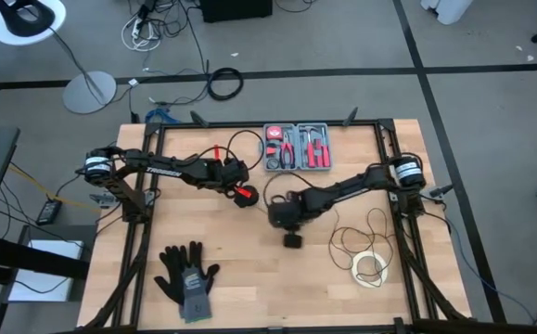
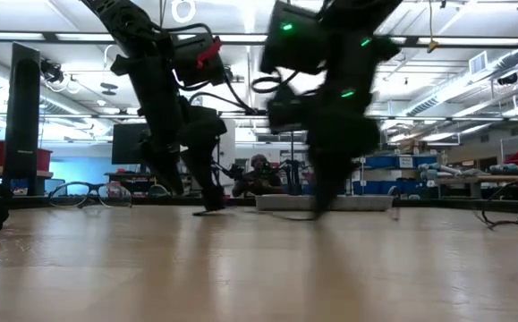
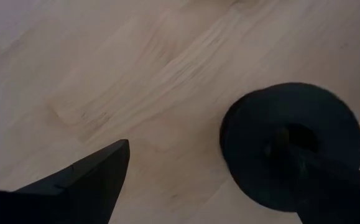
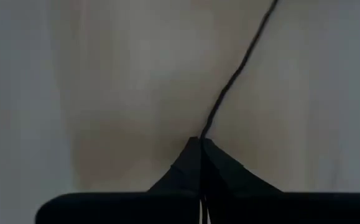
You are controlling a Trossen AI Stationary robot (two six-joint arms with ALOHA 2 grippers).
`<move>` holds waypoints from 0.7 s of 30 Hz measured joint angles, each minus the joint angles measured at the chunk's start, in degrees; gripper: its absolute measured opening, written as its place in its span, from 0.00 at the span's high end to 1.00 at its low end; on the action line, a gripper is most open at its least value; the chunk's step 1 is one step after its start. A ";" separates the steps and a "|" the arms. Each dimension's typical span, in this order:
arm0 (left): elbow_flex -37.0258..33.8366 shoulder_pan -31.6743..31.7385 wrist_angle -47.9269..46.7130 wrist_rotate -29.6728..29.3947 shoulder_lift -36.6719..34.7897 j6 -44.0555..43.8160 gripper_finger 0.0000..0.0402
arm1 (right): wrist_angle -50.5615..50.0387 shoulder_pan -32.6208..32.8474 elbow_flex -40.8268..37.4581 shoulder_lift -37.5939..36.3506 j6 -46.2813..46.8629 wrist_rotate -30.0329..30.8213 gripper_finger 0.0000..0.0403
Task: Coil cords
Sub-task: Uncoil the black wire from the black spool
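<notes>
Left arm stretched from the table's left edge toward its middle, left gripper (image 3: 198,180) low over the wood, fingers spread wide apart; right arm reaching in from the right edge, bent down at the wrist, right gripper (image 4: 200,144) near the table centre, fingertips pressed together.

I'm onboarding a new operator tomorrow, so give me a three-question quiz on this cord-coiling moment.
1. True or false: the right end effector is shut on the thin black cord.
2. What lies between the open fingers of the left end effector? A) a glove B) the round black disc C) pliers
3. Fill in: the black gloves lie on the wooden ____.

Key: 1 true; 2 B; 3 table.
</notes>
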 joint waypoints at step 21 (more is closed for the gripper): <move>0.02 0.35 -1.02 -0.22 -0.02 0.74 0.02 | -27.60 21.53 -23.86 -29.78 33.01 -13.23 1.00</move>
